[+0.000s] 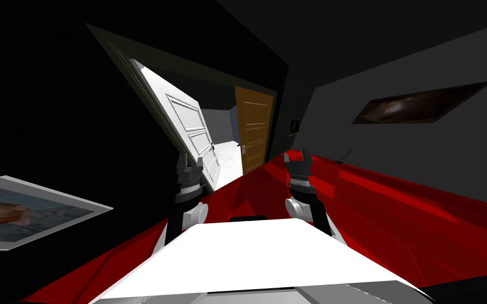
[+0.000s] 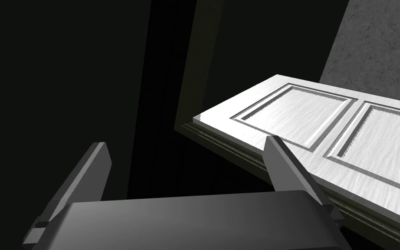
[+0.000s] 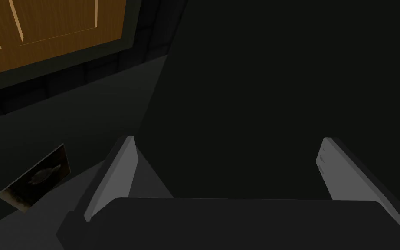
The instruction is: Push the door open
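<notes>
White panelled door (image 1: 189, 126) (image 2: 325, 126) stands partly open in its dark frame (image 2: 190, 87), as the left claw (image 1: 189, 161) (image 2: 186, 143), fingers spread and empty, hovers just beside it; contact cannot be told. The right claw (image 1: 298, 155) (image 3: 227, 139), likewise spread and empty, hangs above the red floor (image 1: 395, 211), facing a brown door (image 1: 253, 129) (image 3: 43, 30)

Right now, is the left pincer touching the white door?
Cannot tell. In the left wrist view one finger of the open left pincer overlaps the white door, but neither contact nor gap shows plainly; the head view settles nothing.
</notes>
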### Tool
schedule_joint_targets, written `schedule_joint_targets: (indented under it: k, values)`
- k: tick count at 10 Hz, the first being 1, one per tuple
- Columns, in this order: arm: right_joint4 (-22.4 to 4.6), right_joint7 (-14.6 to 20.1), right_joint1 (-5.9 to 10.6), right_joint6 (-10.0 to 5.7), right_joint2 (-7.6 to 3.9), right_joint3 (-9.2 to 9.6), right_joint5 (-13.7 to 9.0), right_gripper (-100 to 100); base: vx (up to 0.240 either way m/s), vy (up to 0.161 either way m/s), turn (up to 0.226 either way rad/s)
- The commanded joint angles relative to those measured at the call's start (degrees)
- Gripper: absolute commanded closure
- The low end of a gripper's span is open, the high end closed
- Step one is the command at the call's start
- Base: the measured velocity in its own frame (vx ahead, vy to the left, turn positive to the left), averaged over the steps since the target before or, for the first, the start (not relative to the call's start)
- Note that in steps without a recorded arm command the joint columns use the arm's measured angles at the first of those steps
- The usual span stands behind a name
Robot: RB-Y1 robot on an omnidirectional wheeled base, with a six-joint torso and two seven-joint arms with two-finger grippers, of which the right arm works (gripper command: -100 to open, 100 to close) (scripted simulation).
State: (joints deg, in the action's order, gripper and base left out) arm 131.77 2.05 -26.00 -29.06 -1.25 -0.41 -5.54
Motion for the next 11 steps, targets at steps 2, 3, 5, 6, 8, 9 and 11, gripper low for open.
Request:
schedule_joint_targets:
  k: [2, 3, 5, 6, 8, 9, 11]
  values:
    - [-2.5, -0.1, 1.31, 0.43, -0.46, 0.31, 0.3, -100, 0.112, -0.020, 0.055]
    - [-3.8, -0.1, 1.98, 0.64, -0.66, 0.46, 0.4, -100, 0.155, -0.051, 0.041]
    - [-5.5, -0.1, 2.91, 0.94, -0.90, 0.68, 0.6, -100, 0.137, -0.044, 0.047]
    - [-7.4, -0.2, 3.86, 1.25, -1.13, 0.90, 0.8, -100, 0.130, -0.044, 0.055]
    - [-10.7, -0.2, 5.61, 1.82, -1.47, 1.31, 1.1, -100, 0.145, -0.068, 0.075]
    - [-11.9, -0.3, 6.22, 2.02, -1.57, 1.45, 1.2, -100, 0.129, -0.062, 0.082]
    - [-14.4, -0.3, 7.57, 2.46, -1.74, 1.76, 1.5, -100, 0.105, -0.041, 0.046]
